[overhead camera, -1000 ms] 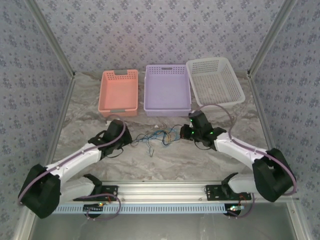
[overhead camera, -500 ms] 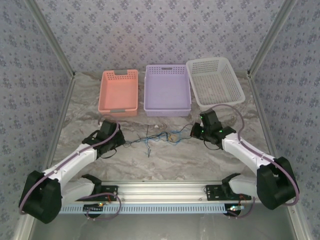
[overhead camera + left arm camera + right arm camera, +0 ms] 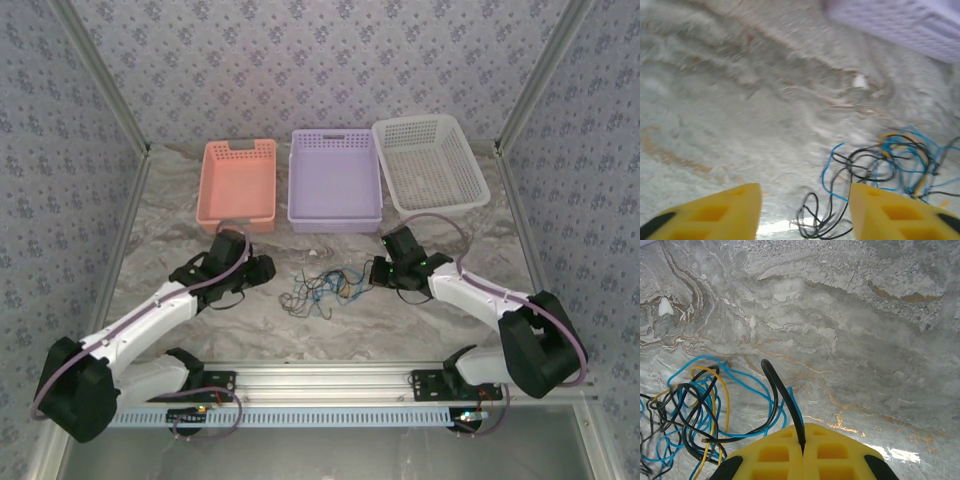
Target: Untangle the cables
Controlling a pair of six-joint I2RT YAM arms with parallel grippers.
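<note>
Right tool [image 3: 802,440] is pinched tight on one black cable [image 3: 787,397] that comes out of the heap. Left tool [image 3: 805,200] has its yellow fingers [image 3: 715,210] standing apart, just beside the cables [image 3: 320,285]. They lie in a loose heap of black, blue and yellow on the marble surface [image 3: 330,330], between the two tools. Behind them sit three baskets in a row: an orange basket [image 3: 240,146], a purple basket [image 3: 335,215] and a white basket [image 3: 445,203]. Each one shows its bare bottom.
</note>
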